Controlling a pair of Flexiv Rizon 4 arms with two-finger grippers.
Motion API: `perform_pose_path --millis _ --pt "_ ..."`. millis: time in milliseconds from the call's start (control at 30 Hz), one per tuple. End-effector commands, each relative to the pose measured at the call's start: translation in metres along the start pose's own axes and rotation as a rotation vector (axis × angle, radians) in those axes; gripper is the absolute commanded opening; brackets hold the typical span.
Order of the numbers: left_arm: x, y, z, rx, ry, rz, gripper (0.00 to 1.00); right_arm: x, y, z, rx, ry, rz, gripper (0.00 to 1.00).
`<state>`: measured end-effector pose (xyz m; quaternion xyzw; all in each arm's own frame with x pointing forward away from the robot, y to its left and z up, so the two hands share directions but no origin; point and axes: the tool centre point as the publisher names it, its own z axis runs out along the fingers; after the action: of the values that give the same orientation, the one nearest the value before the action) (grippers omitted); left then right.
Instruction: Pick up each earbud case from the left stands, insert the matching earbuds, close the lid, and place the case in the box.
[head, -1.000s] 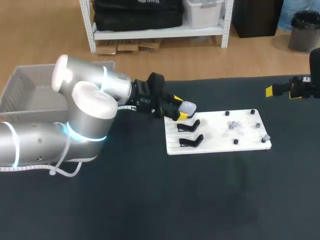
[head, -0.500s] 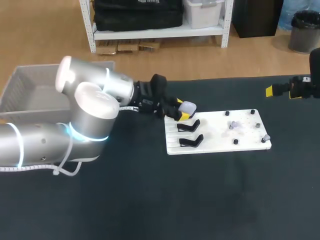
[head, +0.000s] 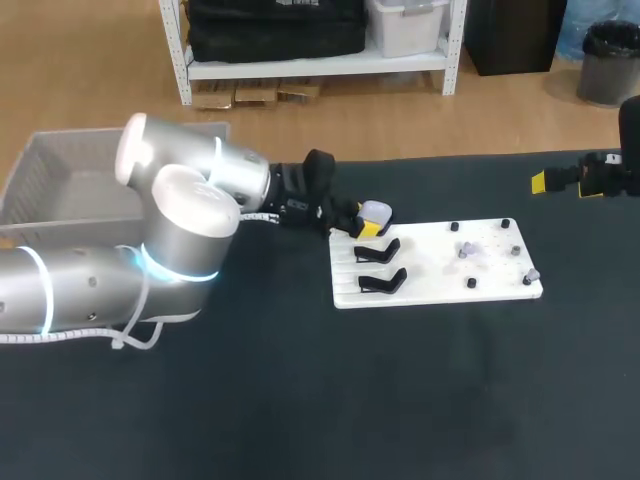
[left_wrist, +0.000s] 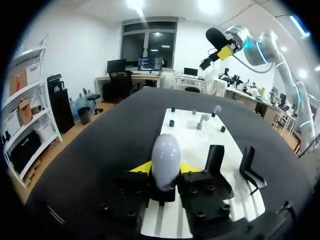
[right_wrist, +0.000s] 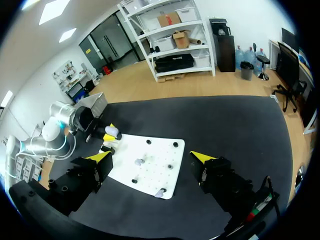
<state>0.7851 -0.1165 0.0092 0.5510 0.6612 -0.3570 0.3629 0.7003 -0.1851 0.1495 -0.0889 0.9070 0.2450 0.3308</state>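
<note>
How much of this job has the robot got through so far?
Nothing looks finished: no case shows in the grey plastic box. In hand: the left gripper is shut on a pale egg-shaped earbud case beside two empty black stands. Left: small pale earbuds lie on the white board, to be inserted, then closing and boxing. The right gripper hangs open.

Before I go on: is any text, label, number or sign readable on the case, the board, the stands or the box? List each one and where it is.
No text is readable on any of them.
The earbud case, held in the left gripper: plain, no print shows.
The white board: no markings show.
The black stands: no label shows.
The box: no label shows.
</note>
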Motion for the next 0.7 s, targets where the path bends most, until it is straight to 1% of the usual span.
perform_pose_path --millis 33,67,267,400,533,700 --pt "0.001 0.003 0.001 0.006 0.0 -0.003 0.02 0.0 -0.001 0.0 -0.003 0.001 0.0 1.0" --pt "0.001 0.003 0.0 0.007 -0.001 -0.003 0.0 0.0 -0.001 0.0 -0.003 0.001 0.0 1.0" --pt "-0.001 0.0 -0.002 0.018 -0.009 -0.003 0.0 0.0 -0.001 0.0 -0.003 0.001 0.0 1.0" --pt "-0.006 -0.002 -0.01 0.009 -0.01 0.003 0.0 0.0 -0.001 0.0 -0.003 0.001 0.0 1.0" --pt "-0.015 -0.006 -0.022 -0.006 -0.022 0.02 0.0 0.0 -0.001 0.0 -0.003 0.001 0.0 1.0" --pt "-0.031 -0.014 -0.032 -0.013 -0.028 0.06 0.0 0.0 -0.001 0.0 -0.003 0.001 0.0 1.0"
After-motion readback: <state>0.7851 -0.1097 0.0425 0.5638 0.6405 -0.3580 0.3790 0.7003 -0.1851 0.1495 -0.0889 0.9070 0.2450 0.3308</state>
